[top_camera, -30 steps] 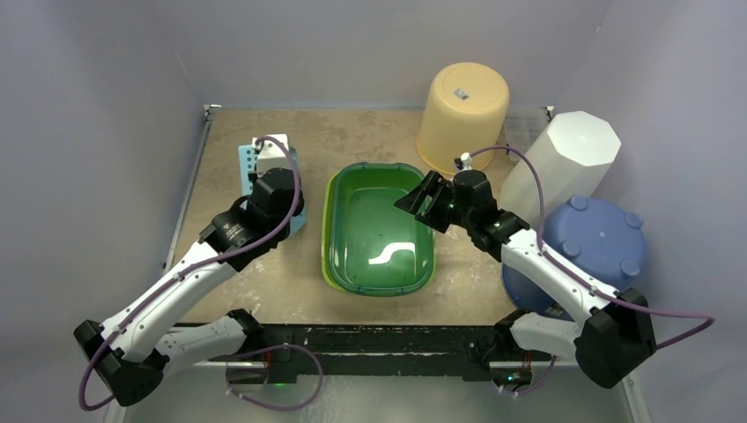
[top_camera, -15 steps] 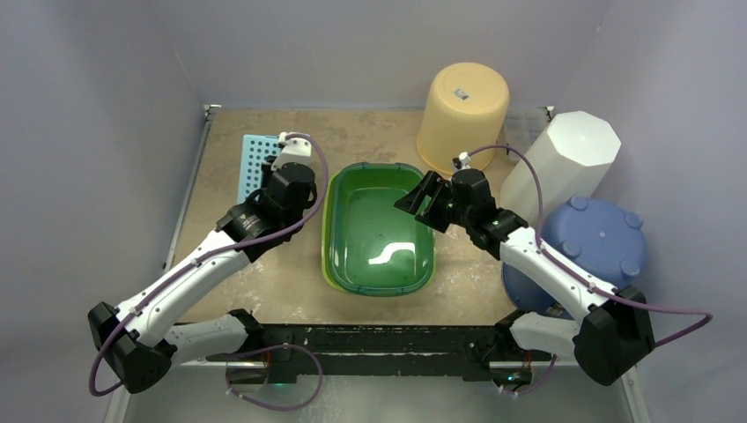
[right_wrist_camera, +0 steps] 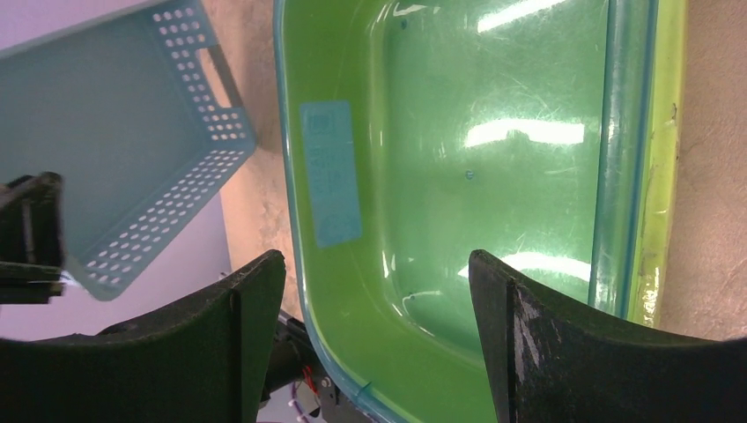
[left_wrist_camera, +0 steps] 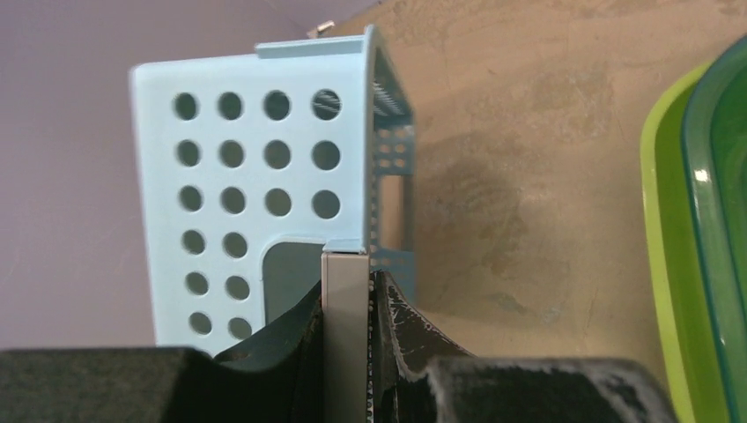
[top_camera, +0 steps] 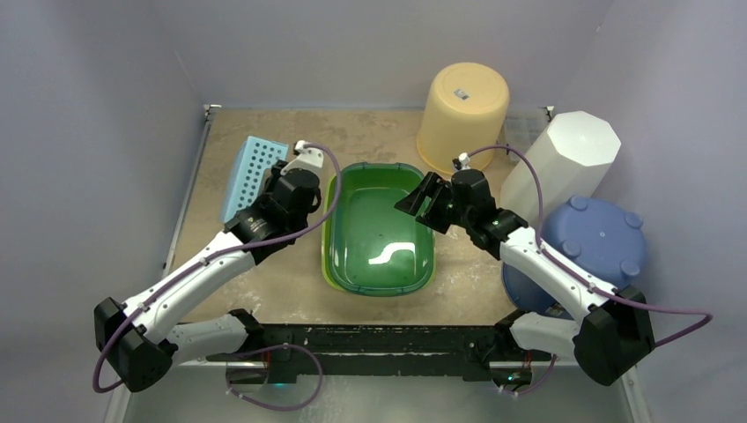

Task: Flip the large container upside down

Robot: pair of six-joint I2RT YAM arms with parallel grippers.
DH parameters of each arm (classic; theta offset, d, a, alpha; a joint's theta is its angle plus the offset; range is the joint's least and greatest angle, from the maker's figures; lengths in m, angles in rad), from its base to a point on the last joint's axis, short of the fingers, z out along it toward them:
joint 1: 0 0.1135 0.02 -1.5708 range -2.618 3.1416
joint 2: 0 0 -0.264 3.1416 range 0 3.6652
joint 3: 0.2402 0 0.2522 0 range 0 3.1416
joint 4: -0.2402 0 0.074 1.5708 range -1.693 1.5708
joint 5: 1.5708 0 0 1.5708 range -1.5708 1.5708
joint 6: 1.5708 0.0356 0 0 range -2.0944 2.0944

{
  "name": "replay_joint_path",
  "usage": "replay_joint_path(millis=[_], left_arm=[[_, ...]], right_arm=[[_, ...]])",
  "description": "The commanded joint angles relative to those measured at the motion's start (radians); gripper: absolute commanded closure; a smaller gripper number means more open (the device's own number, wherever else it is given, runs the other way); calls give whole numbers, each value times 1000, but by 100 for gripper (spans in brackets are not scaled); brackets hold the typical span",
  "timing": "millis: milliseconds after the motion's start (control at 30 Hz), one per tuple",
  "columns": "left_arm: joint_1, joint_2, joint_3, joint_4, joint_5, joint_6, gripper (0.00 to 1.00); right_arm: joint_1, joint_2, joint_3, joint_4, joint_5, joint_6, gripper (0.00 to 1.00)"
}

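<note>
A light-blue perforated basket (top_camera: 251, 172) stands tipped up on its side at the left of the table, its solid bottom facing left. My left gripper (top_camera: 284, 176) is shut on the basket's rim wall. In the left wrist view that wall runs edge-on between the fingers of the left gripper (left_wrist_camera: 348, 269), with the basket (left_wrist_camera: 255, 176) beyond. A large green tub (top_camera: 374, 233) sits upright mid-table, seemingly two nested. My right gripper (top_camera: 421, 198) hovers open over its right rim. In the right wrist view the right gripper (right_wrist_camera: 377, 264) has the tub (right_wrist_camera: 493, 176) below and the basket (right_wrist_camera: 114, 150) at left.
A yellow bucket (top_camera: 462, 115), a white octagonal bin (top_camera: 568, 163) and a blue bucket (top_camera: 586, 247) stand upside down at the back right and right. Walls close in the table on three sides. A black rail (top_camera: 370, 339) runs along the front edge.
My left arm has turned with the blue basket, tipping it from flat onto its side. The right arm and green tub have not moved.
</note>
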Motion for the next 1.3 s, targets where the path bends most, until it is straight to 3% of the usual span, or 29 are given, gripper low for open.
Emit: replay_joint_path(millis=[0, 367, 533, 700, 800, 867, 1267], left_arm=[[7, 22, -61, -38, 47, -107, 100], [9, 156, -99, -64, 239, -320, 100], [17, 255, -67, -91, 267, -427, 90], [44, 367, -49, -68, 320, -479, 86], [65, 403, -37, -39, 362, -489, 72], [81, 423, -27, -27, 380, -496, 68], [114, 402, 24, -28, 483, -559, 49]], right_arm=[[2, -11, 32, -4, 31, -21, 22], [2, 0, 37, -4, 24, -25, 22], [2, 7, 35, -2, 17, -26, 22], [3, 15, 37, -4, 7, -29, 22], [2, 15, 38, -10, 6, -32, 22], [2, 16, 39, -14, 7, -35, 22], [2, 17, 26, -20, 10, -41, 22]])
